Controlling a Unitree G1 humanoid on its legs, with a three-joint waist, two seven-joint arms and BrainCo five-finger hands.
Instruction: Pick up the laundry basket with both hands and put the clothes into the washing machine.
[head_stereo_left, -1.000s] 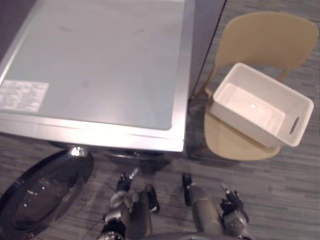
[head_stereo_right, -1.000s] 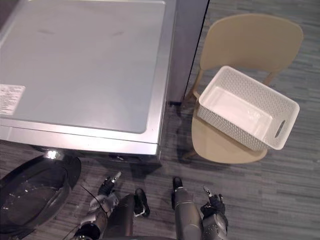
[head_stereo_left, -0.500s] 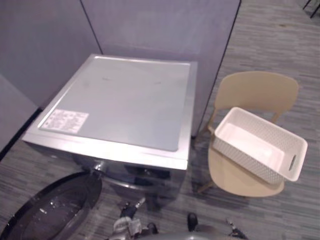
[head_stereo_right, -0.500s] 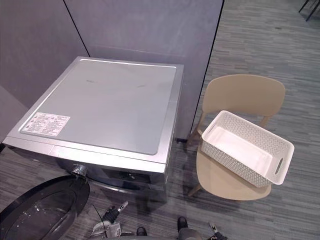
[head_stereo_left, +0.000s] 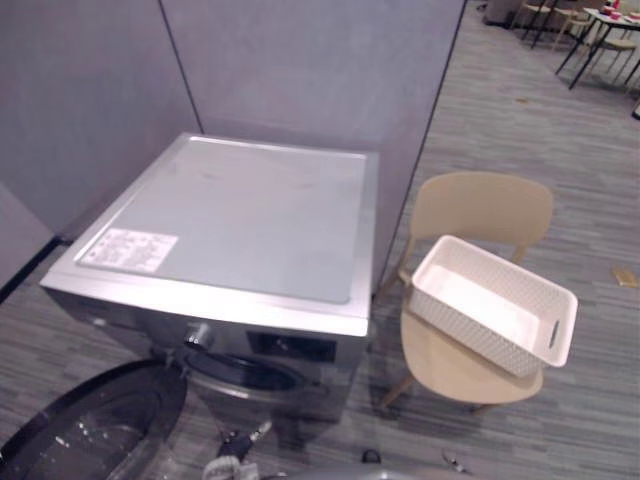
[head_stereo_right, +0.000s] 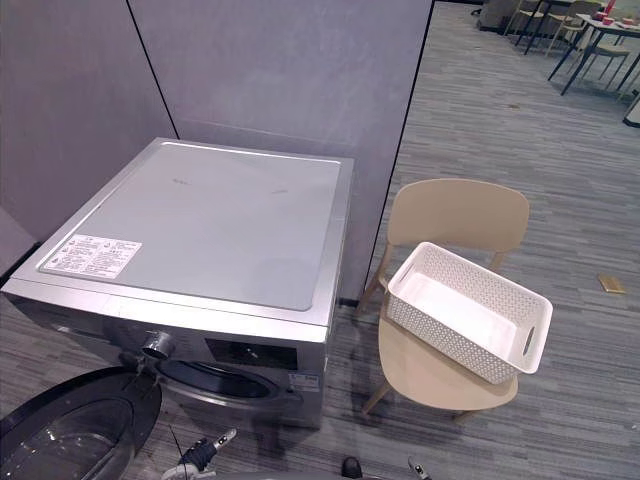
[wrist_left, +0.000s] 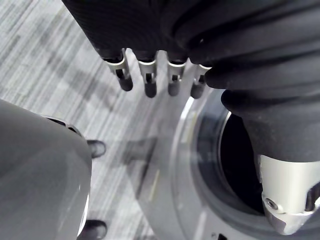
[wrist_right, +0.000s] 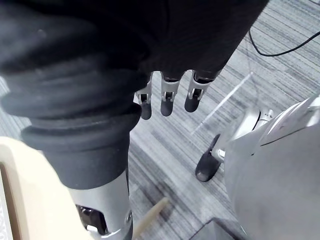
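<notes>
Presently, my left robot hand (wrist_left: 148, 80) and right robot hand (wrist_right: 167, 97) hang released, holding nothing, near the open door (head_stereo_left: 80, 435). Behind it is the washing machine (head_stereo_left: 240, 220). Just beside it, the laundry basket (head_stereo_left: 490, 310) sits askew on the chair (head_stereo_left: 450, 370), so an uneven two-handed lift could tip it off. Since the earlier frame the whole view has shifted, meaning the camera moved and the objects did not.

right hand (wrist_right: 168, 97) hangs over a grey striped floor (wrist_right: 165, 155), fingers (wrist_right: 194, 96) straight and holding nothing, a tan chair (wrist_right: 20, 200) and its leg (wrist_right: 150, 218) close beside.
</notes>
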